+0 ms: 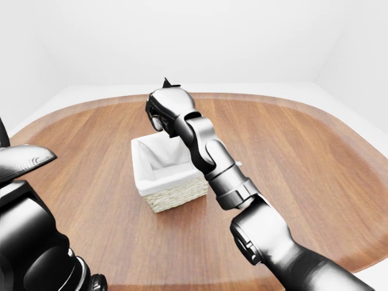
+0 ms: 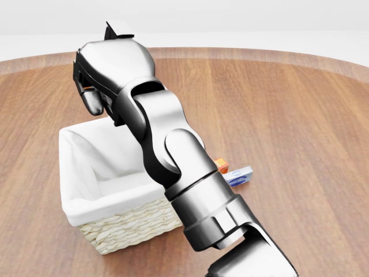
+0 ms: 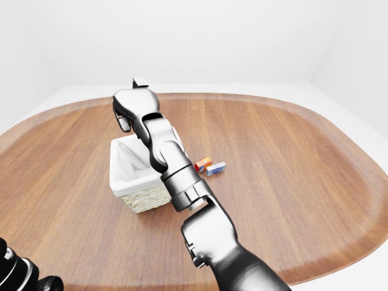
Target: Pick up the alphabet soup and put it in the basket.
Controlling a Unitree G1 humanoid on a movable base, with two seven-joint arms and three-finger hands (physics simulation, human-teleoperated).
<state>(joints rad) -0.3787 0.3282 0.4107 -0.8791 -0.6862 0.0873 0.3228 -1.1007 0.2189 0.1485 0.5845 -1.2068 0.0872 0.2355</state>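
Hand (image 2: 95,86) above basket (image 2: 75,216), top-left corner, fingers curled; contents impossible to tell. Best centred over the liner before letting go.

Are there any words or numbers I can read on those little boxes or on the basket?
None can be read.
Blue and white box: has a dark blue mark, too small and blurred to read.
Orange box: no readable text.
Basket: plain, no label.
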